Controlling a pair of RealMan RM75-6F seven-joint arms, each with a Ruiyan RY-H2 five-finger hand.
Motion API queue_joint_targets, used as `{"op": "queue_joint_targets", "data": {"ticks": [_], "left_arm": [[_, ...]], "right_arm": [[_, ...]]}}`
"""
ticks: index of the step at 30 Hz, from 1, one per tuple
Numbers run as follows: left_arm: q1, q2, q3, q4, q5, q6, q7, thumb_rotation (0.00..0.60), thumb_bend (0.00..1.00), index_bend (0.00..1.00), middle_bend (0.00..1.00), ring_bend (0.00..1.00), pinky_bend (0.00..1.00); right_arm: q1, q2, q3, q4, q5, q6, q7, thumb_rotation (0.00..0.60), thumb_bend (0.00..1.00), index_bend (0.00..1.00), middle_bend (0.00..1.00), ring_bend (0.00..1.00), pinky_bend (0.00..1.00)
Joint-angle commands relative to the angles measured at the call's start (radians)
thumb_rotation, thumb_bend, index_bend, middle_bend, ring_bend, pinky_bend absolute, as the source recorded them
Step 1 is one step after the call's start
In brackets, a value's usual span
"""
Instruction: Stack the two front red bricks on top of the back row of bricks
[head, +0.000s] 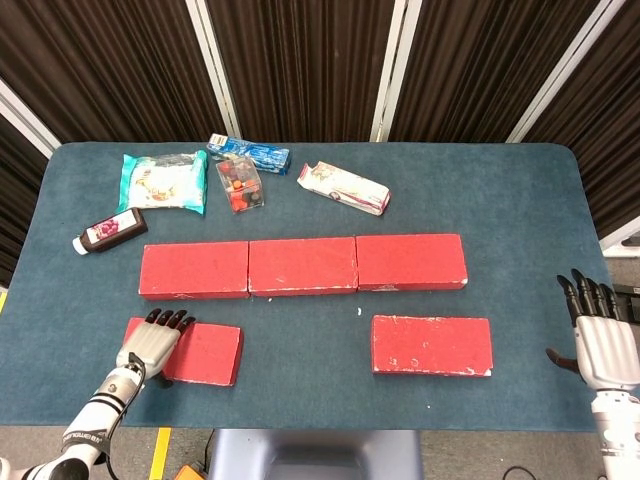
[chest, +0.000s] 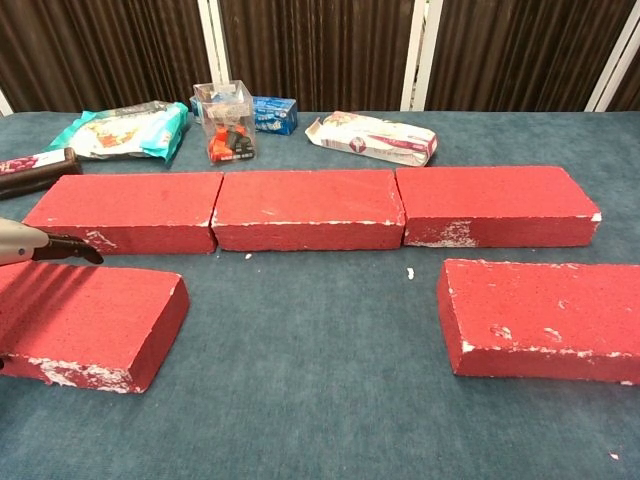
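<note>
Three red bricks form the back row (head: 302, 266) (chest: 308, 207) across the table's middle. The front left brick (head: 205, 352) (chest: 85, 322) lies near the front edge, and my left hand (head: 150, 344) lies over its left end with fingers stretched across the top; the chest view shows only the fingertips (chest: 55, 246) at the left edge. The hand is not gripping the brick. The front right brick (head: 432, 345) (chest: 545, 320) lies alone. My right hand (head: 604, 342) hovers at the table's right edge, fingers apart, holding nothing.
At the back lie a snack bag (head: 163, 181), a dark bottle (head: 110, 231), a clear box of small items (head: 240, 185), a blue box (head: 250, 153) and a white-red packet (head: 343, 187). The table's front edge (head: 300, 425) runs just below the front bricks.
</note>
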Motion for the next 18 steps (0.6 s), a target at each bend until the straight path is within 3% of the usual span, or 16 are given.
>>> {"op": "queue_joint_targets", "data": {"ticks": [1,18], "left_arm": [[0.0,-0.004,0.003,0.008,0.009,0.002,-0.005,0.6,0.0,0.0,0.0,0.0,0.01],[-0.005,-0.016,0.019,0.025,0.009,0.011,-0.014,0.6,0.0,0.0,0.02,0.0,0.05]], "right_arm": [[0.001,-0.001,0.0,-0.001,0.001,-0.002,-0.002,0.6,0.0,0.07,0.0,0.0,0.0],[0.005,-0.004,0.0,-0.007,0.012,-0.008,-0.012,0.6,0.0,0.08,0.0,0.0,0.0]]}}
